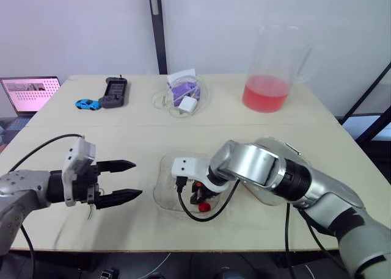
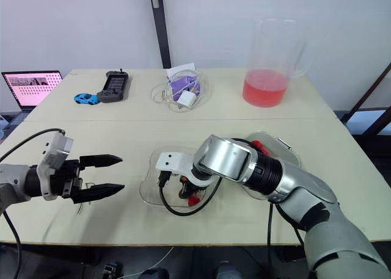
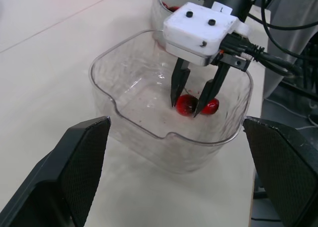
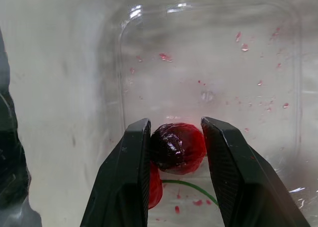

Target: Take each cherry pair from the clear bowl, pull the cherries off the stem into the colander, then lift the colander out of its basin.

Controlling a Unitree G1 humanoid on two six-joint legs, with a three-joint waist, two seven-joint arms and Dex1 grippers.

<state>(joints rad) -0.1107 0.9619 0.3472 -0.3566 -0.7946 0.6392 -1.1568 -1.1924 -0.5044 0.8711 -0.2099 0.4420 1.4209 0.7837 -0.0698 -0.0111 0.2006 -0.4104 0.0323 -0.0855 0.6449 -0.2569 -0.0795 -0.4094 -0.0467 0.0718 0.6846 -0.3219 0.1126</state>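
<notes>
Two cherries (image 3: 211,106) lie in one clear bowl (image 3: 149,137) on the counter (image 1: 183,126). Both fingers (image 4: 131,172) of the right gripper (image 4: 176,132) pinch the darker cherry (image 4: 178,147). The left gripper (image 1: 135,179) hovers at the bowl's nine o'clock, fingers spread wide, empty. One colander (image 2: 286,149) sits at three o'clock.

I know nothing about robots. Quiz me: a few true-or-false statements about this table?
The right gripper has its fingers closed on a cherry in the clear bowl. True.
The left gripper holds a cherry. False: its fingers are open and empty.
The pitcher is full to the brim. False: pink liquid fills only its lower part.
A blue toy car sits beside the handheld game console. True.
</notes>
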